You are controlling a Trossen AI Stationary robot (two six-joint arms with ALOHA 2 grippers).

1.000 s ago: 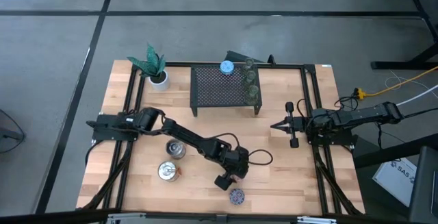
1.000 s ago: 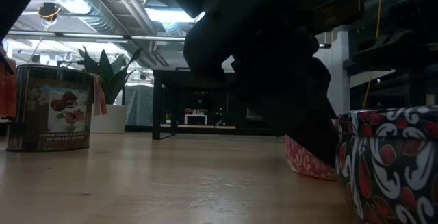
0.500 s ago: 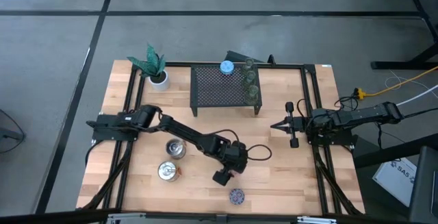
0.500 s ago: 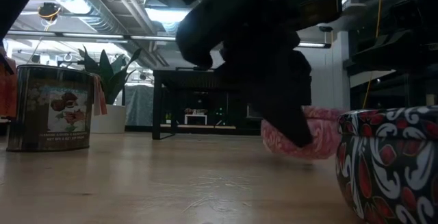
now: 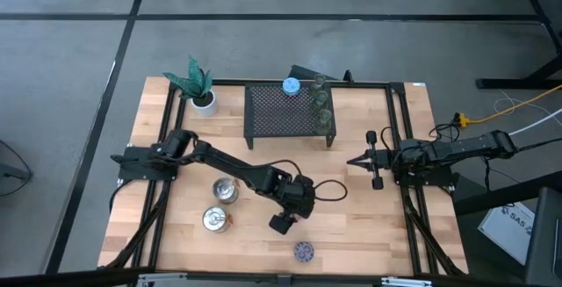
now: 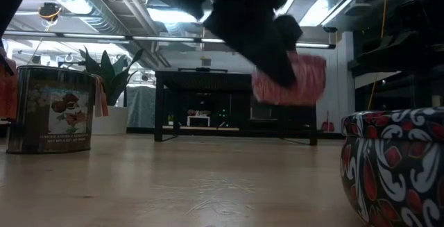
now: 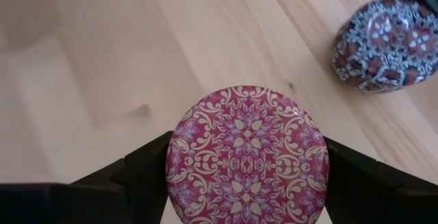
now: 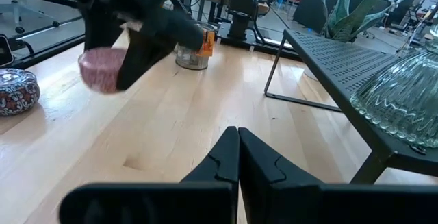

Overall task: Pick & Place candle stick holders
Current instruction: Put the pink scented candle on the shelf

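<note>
A pink patterned candle stick holder [image 7: 248,152] hangs above the wood table, with my left gripper [image 5: 282,223] shut on it near the table's front middle. The low view shows it in the air [image 6: 297,81]. A purple patterned holder [image 5: 304,251] stands on the table just nearer than the gripper. Two silvery holders [image 5: 226,190] [image 5: 215,219] stand to the gripper's left. A blue holder [image 5: 291,85] and three olive-green glassy ones [image 5: 322,101] sit on the black mesh rack [image 5: 281,111]. My right gripper [image 5: 356,160] waits shut at the right. My left gripper pinches the pink holder's round side wall [image 7: 172,157] between its two fingers [image 7: 140,172], one on each side. The fingers come slanting down from above. The holder is lifted clear of the table with its patterned top up.
A white pot with a green plant [image 5: 200,89] stands at the far left corner. The rack stands on legs at the far middle. Bare wood [image 5: 369,226] lies to the right of the purple holder and in front of the rack.
My left gripper has risen with the pink holder and drifted slightly toward the table's left edge. The holder, which stood tilted with its base on the table a second ago, now hangs clear of it.
</note>
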